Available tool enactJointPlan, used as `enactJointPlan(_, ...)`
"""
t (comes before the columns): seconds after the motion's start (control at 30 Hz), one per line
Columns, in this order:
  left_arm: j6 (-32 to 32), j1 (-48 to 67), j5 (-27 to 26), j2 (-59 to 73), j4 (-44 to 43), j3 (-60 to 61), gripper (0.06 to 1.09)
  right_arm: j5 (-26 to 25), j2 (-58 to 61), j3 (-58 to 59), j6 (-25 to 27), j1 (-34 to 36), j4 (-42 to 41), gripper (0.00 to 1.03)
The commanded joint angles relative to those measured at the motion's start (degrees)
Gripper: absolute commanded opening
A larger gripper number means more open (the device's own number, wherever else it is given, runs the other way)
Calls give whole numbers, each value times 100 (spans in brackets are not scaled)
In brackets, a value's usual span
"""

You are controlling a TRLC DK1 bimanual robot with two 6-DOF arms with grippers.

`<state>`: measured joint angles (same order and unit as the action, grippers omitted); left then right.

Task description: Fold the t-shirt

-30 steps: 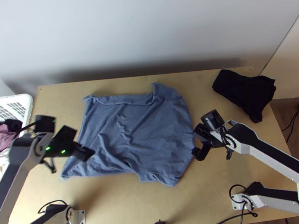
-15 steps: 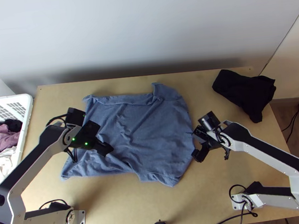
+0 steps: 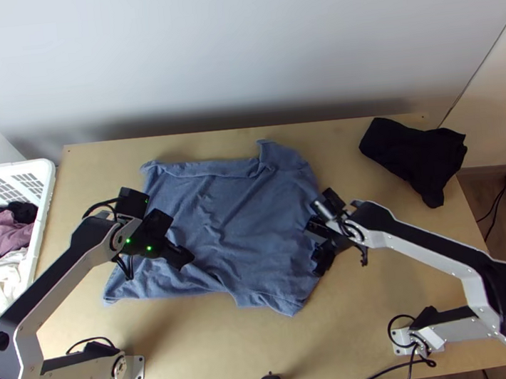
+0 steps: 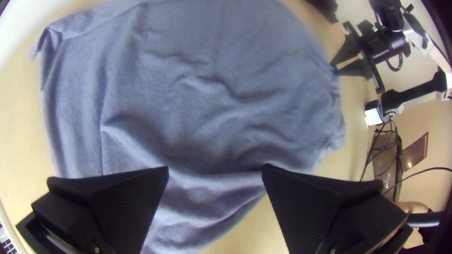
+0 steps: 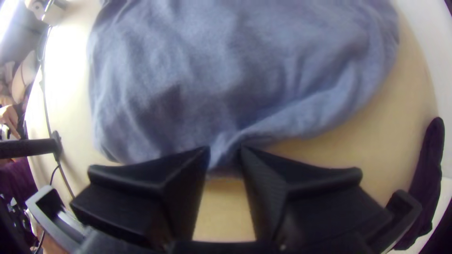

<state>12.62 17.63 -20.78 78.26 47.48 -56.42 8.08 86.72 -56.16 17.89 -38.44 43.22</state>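
The blue t-shirt (image 3: 241,212) lies spread with wrinkles across the middle of the table, its far edge partly turned over. Above its left part is my left gripper (image 3: 183,258). In the left wrist view that gripper (image 4: 215,169) is open, with the wrinkled t-shirt (image 4: 207,108) below and no cloth pinched. My right gripper (image 3: 320,262) is at the shirt's right edge. The right wrist view shows this gripper (image 5: 226,155) shut on a small bunch of that edge, where creases of the t-shirt (image 5: 226,80) run together between the fingertips.
A black cloth (image 3: 418,156) lies at the table's back right. The white basket (image 3: 45,202) with clothes stands beyond the left edge. Bare wood of the table (image 3: 217,336) shows in front of the shirt, and cables run along the near edge.
My left gripper has moved right over the shirt, mostly in the first half second. My right gripper has shifted left onto the shirt's right edge.
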Motion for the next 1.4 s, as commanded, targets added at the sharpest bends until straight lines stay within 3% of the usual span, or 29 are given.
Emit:
enactJointPlan(0.0,12,4,47,-188,-2,193,102,142,530,-730,180,-41,116,3)
enactJointPlan(0.27,3,-14,91,-443,42,448,102,150,970,-1784,408,-68,107,3)
enactJointPlan(0.63,-93,13,118,-856,165,694,102,194,2728,-3735,531,-621,169,3)
enactJointPlan(0.93,-111,21,118,-926,156,800,102,440,3835,-4729,118,-753,222,3)
enactJointPlan(1.03,-93,21,126,-918,156,800,102,511,3598,-4667,-14,-832,310,27)
enactJointPlan(1.17,-85,48,118,-847,86,800,102,511,2930,-4333,-128,-771,336,90)
enactJointPlan(1.2,-93,74,118,-830,50,791,102,511,2736,-4219,-128,-700,362,99)
enactJointPlan(1.37,-120,180,118,-733,-20,729,102,502,1638,-3331,-93,-164,389,99)
